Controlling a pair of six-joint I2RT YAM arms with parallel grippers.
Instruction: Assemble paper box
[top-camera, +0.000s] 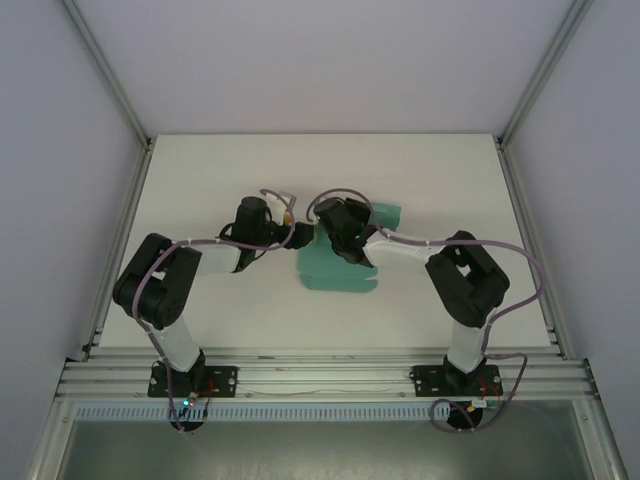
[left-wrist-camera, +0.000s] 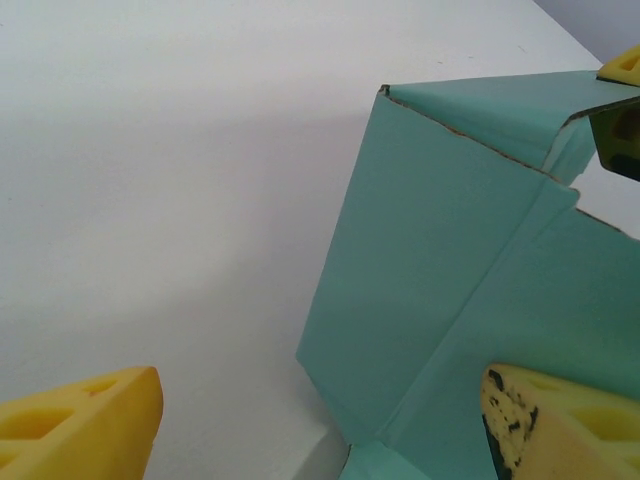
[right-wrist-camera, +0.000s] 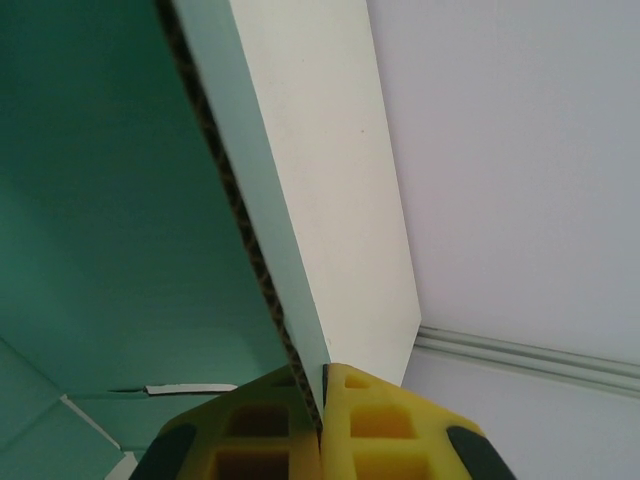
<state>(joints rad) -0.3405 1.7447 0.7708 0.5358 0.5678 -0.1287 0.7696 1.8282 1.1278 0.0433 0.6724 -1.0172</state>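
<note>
Evidently right gripper (right-wrist-camera: 322, 380) pinches paper box (right-wrist-camera: 100, 200).

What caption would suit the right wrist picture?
Right gripper pinches a panel of the paper box, teal both sides.

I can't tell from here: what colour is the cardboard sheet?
The cardboard sheet is teal-green on both faces, clearest in the right wrist view.

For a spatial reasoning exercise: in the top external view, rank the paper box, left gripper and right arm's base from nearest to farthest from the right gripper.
1. paper box: pinched by the right gripper, centre.
2. left gripper: just left of it.
3. right arm's base: near edge, right side.
</note>
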